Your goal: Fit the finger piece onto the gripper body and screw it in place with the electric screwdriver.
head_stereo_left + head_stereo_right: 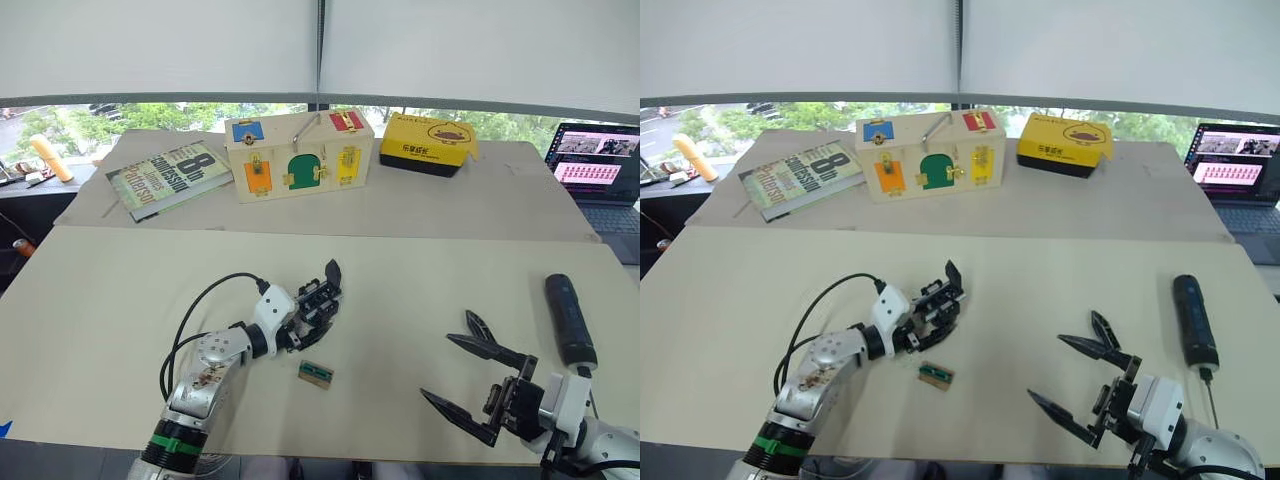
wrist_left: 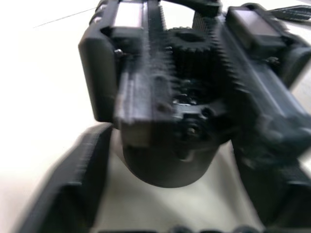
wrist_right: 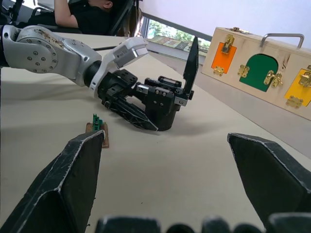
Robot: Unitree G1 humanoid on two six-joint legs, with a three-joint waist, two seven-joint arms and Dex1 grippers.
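— Gripper body [image 1: 318,300] first: where do we have it?

— On the beige bench [image 1: 420,270], a little left of the middle, standing between the opening fingers of our left tool [image 1: 305,322]. One black pointed finger sticks up out of it.

— And the room around us?

— Beyond the bench's far edge we see a book [image 1: 165,178], a wooden latch box [image 1: 298,154] and a yellow case [image 1: 428,144] below a window. A laptop [image 1: 602,170] sits far right.

— What else lies on the bench?

— A small green-and-tan block [image 1: 316,374] just beside the left tool. The electric screwdriver [image 1: 570,318] lies well to the right.

— How do our arms sit?

— The left forearm runs low across the bench towards the middle. The right tool [image 1: 470,382] hovers low near the front edge, beside the screwdriver, its fingers spread wide and empty.
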